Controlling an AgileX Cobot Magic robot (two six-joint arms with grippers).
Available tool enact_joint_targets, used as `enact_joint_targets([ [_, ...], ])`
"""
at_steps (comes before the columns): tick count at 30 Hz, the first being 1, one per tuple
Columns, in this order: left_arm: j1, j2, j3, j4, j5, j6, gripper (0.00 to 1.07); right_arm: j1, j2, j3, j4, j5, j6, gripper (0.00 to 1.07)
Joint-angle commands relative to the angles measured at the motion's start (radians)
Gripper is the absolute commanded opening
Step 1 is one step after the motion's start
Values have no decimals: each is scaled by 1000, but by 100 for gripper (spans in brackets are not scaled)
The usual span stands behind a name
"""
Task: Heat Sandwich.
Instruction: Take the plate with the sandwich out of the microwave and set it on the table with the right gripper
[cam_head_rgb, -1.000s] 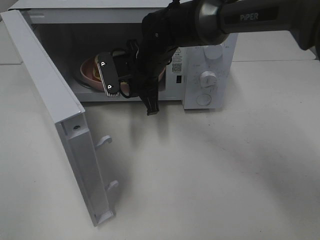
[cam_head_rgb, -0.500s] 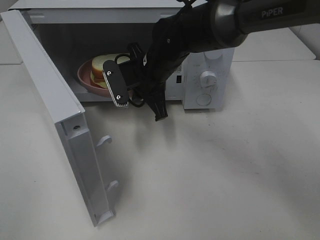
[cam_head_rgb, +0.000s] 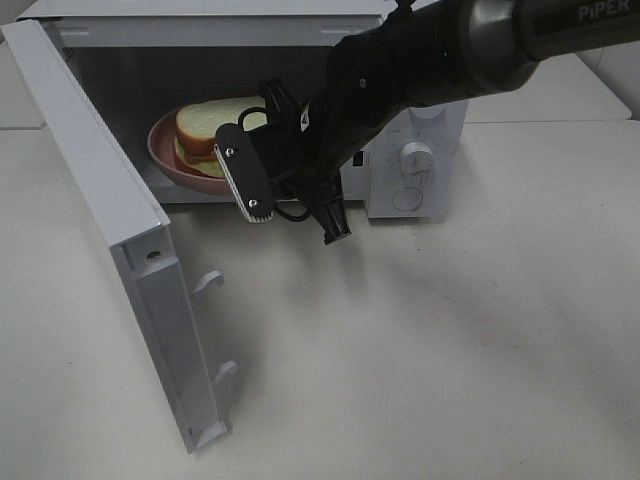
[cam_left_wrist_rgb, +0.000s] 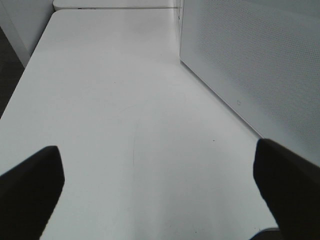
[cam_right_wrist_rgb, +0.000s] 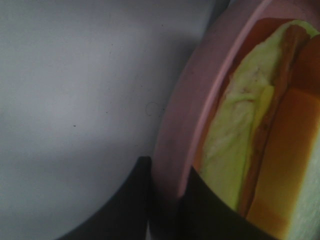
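Observation:
The sandwich of toasted bread with a yellow-green layer lies on a round pink plate inside the open microwave. My right gripper reaches into the cavity from the right. The right wrist view shows the right gripper shut on the plate's rim, one dark finger on each side, and the sandwich close behind. My left gripper is open over bare table, with nothing between its fingers. It does not show in the exterior view.
The microwave door is swung wide open to the front left, its latch hooks pointing right. Two knobs sit on the control panel. A white dotted panel of the microwave stands beside my left gripper.
My right arm has shifted to the right and toward the front of the cavity, still holding the plate rim. The plate and sandwich now show much more. The left gripper's earlier state is not shown.

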Motion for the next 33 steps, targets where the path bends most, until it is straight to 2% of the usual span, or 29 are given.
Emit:
enact_joint_targets([
  [1, 2, -16, 2, -2, -15, -1, 98, -2, -47, 35, -1, -30, 1, 0],
  [11, 2, -16, 2, -2, -15, -1, 98, 0, -135, 172, -1, -89, 0, 0],
  [15, 2, -16, 2, -2, -15, -1, 98, 11, -212, 258, -1, -94, -21, 0],
  [33, 2, -16, 2, -2, -15, 0, 98, 11, -408, 471, -5, -120, -18, 0],
])
